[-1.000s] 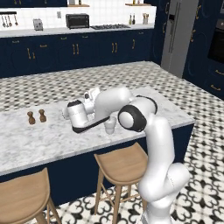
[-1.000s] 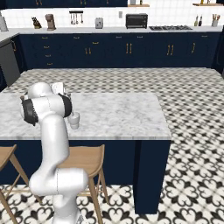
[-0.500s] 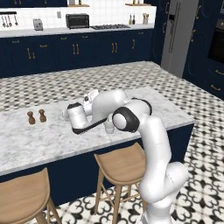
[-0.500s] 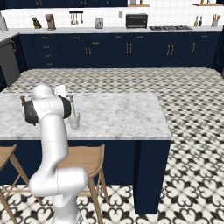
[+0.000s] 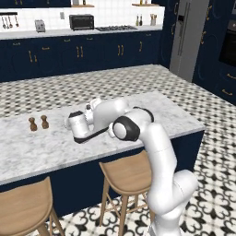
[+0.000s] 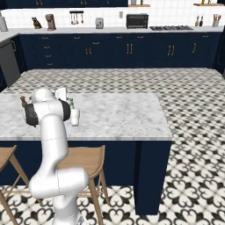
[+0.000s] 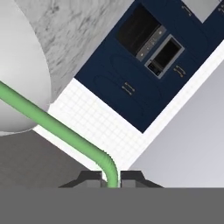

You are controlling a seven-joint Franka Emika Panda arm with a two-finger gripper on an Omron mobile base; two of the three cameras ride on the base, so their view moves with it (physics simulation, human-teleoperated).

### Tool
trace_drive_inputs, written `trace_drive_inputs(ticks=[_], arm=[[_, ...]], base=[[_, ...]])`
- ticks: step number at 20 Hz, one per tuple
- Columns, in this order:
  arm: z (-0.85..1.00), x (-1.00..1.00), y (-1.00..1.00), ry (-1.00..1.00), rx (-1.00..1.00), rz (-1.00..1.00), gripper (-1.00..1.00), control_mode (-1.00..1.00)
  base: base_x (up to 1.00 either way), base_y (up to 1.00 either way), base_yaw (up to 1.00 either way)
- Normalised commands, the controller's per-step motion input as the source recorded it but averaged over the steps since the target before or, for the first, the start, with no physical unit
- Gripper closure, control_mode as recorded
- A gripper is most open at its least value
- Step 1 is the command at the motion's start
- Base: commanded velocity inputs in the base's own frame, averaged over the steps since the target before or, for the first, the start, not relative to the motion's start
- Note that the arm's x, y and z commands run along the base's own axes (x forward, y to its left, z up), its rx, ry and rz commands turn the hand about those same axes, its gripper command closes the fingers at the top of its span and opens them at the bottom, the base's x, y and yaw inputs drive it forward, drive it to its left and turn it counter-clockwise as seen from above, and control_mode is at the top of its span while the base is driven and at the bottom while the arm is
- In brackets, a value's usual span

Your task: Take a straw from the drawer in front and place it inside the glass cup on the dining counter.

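One green straw [image 7: 52, 124] sits clamped in my end effector [image 7: 112, 180], tip at glass cup [image 6: 75, 117] on marble surface [image 6: 127, 116]. Best approach: keep straw vertical, lower w/ care before releasing.

Counts, as far as visible: 1 long white-grey marble dining counter on navy base [image 5: 55, 147]. 2 rounded wooden stools [image 5: 129, 175] at its near side in left base view, 2nd one [image 5: 23, 207] at lower left. 2 small brown salt-and-pepper shakers [image 5: 38, 123] on the slab, side by side. 1 small clear glass cup [image 6: 75, 117] on counter in right base view. 1 thin light-green straw w/ bent end [image 7: 57, 129] in hand view. 1 black toaster oven [image 5: 81, 21] on back worktop, 1 small silver toaster [image 5: 39, 26] left of it. 1 tall grey fridge [image 5: 189, 37] at right. 1 two-finger gripper [image 7: 113, 178].
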Motion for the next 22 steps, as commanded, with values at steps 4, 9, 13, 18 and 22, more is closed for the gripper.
trace_drive_inputs(ticks=[4,9,13,18,22], arm=[[-0.03,-0.42,0.01,0.00,0.00,0.00,1.00,-1.00],[0.00,-0.51,0.00,-0.01,0.00,-0.02,1.00,-1.00],[0.09,-0.21,-0.11,-0.05,0.00,-0.06,1.00,-1.00],[0.17,-0.11,-0.28,-0.07,0.00,-0.08,1.00,-1.00],[0.01,-0.22,-0.08,-0.05,0.00,-0.05,1.00,-1.00]], base=[[0.00,0.00,0.00],[0.00,0.00,0.00],[0.00,0.00,0.00],[0.00,0.00,0.00],[0.00,0.00,0.00]])
